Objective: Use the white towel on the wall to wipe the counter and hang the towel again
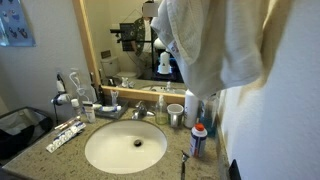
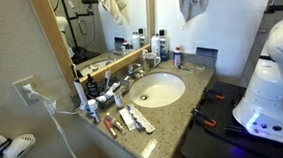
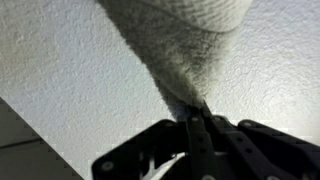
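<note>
The gripper (image 3: 196,128) is clamped shut on a narrow fold of the white towel (image 3: 185,40), which bunches just beyond its tips against the wall (image 3: 60,70), well above the tabletop (image 1: 60,150). With so thin a pinch, the thick cloth could slip free and drop among the bottles (image 1: 198,140) below.

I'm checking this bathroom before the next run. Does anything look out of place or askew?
The white towel stands out: it hangs bunched and twisted high by the wall, a fold pinched in the shut pincer, not spread flat. Nothing looks spilled on the counter, though toiletries crowd it.
</note>
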